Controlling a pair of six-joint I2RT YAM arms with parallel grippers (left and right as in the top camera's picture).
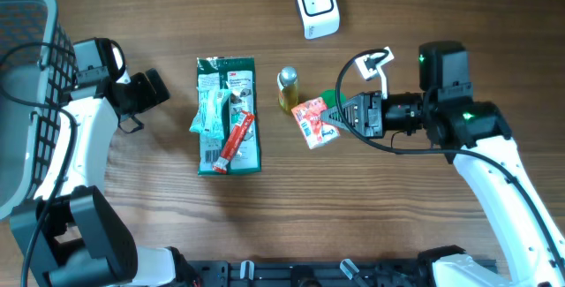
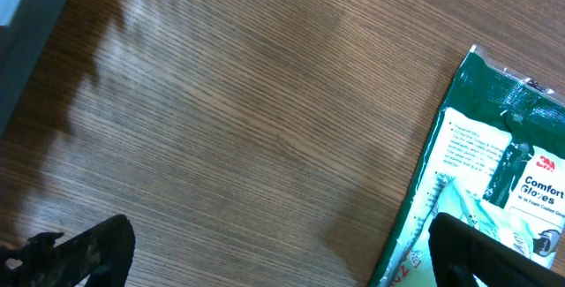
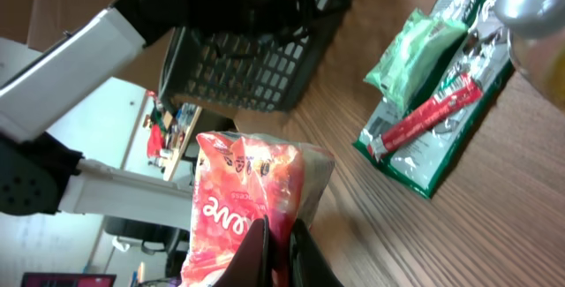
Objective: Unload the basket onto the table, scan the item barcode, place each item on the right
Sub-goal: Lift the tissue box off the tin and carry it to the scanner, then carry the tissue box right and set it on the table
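Overhead: red snack packet [image 1: 311, 121] is clamped in the right gripper [image 1: 328, 119], just beside a small bottle [image 1: 288, 87] and well below the white scanner [image 1: 316, 5].
Left wrist: left gripper [image 2: 278, 238] is spread wide over the table [image 2: 221, 128], near the 3M gloves pack [image 2: 494, 163].
Right wrist: packet edge is pinched between closed fingers [image 3: 254, 250].

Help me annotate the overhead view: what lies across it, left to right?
Basket, left end effector, green glove pack, yellow bottle, red snack packet, right end effector gripping that packet.
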